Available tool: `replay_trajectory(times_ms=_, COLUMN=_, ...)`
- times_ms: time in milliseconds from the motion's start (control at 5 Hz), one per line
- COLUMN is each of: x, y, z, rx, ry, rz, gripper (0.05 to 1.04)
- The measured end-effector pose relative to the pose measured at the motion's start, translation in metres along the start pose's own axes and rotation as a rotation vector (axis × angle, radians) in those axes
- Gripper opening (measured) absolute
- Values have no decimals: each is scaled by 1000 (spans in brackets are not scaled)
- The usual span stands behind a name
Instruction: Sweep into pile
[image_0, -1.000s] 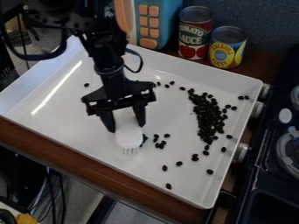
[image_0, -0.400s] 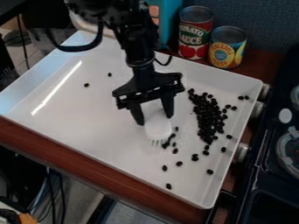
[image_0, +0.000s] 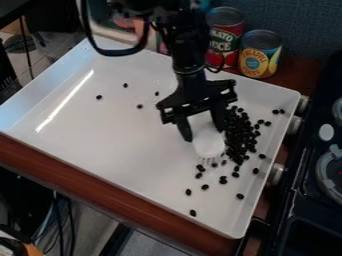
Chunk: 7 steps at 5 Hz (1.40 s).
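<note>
The black gripper (image_0: 202, 135) is closed around a white brush (image_0: 209, 145), held bristles down on a white tray (image_0: 127, 140). Just beside the brush, toward the stove, lies the main pile of black beans (image_0: 240, 134). Loose beans sit near the bristles, along the tray's near side and, well apart, toward its far left corner. The step seems to be nudging strays into the pile: best with low, light, short strokes, stopping at the pile's edge so it doesn't scatter.
</note>
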<state>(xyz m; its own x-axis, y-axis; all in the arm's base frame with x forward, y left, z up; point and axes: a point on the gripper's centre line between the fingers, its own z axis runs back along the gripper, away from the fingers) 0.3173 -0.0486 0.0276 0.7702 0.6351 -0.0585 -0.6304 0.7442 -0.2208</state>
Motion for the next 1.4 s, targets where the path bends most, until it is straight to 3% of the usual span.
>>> replay_trajectory(times_ms=200, x=-5, y=-12, z=2, rx=-3, ry=22, rz=-11, gripper=681)
replay_trajectory(times_ms=400, x=-3, y=-5, z=18, rx=-9, ry=10, rz=-36, gripper=681)
replay_trajectory(times_ms=600, x=13, y=17, z=70, rx=-68, ry=-76, rz=-57, gripper=680)
replay_trajectory(times_ms=800, x=26, y=51, z=106, rx=-62, ry=-99, rz=-108, gripper=681)
replay_trajectory(times_ms=1000, x=52, y=88, z=117, rx=43, ry=-115, rz=-188, gripper=680)
replay_trajectory(times_ms=1200, x=81, y=130, z=107, rx=181, ry=-147, rz=-256, gripper=681)
replay_trajectory(times_ms=1400, x=119, y=162, z=100, rx=267, ry=-178, rz=-325, gripper=681)
